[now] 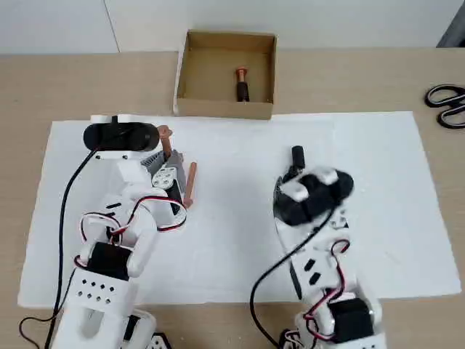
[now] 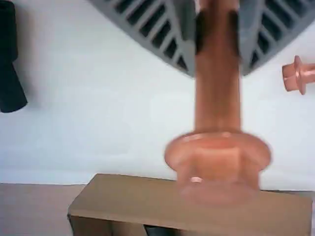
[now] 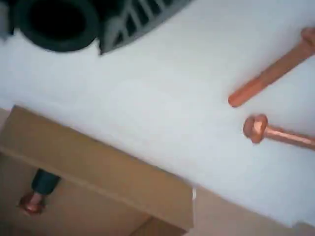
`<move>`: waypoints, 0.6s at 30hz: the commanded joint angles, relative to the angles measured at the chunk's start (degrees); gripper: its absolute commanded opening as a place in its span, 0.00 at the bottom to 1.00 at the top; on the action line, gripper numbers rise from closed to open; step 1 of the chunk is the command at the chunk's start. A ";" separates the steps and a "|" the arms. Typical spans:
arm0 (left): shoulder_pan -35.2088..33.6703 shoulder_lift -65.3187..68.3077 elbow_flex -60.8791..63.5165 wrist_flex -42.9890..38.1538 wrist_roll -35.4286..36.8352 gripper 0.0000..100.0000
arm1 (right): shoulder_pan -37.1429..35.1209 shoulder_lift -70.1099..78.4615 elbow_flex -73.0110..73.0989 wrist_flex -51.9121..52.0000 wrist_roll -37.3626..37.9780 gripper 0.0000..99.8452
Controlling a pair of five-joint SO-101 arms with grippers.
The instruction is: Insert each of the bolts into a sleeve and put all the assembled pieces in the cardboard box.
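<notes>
On the left side of the paper (image 1: 240, 240), the left gripper (image 2: 216, 54) is clamped on a bolt (image 2: 216, 123), head toward the box (image 1: 225, 109). Well apart to the right, the right gripper (image 1: 296, 169) grips a sleeve (image 3: 56, 22). Any tilt between them could jam or drop the bolt. Both arms stretch toward the far side, grippers angled at the paper.

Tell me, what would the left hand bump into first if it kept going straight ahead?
Probably the cardboard box. The left hand holds a bolt head-first toward the box's near wall, and bare white paper lies between them. Depth is hard to judge.
</notes>
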 commanded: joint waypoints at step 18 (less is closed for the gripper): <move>5.45 -1.85 -7.08 0.62 5.27 0.00 | -12.44 0.75 13.36 -10.51 -10.55 0.00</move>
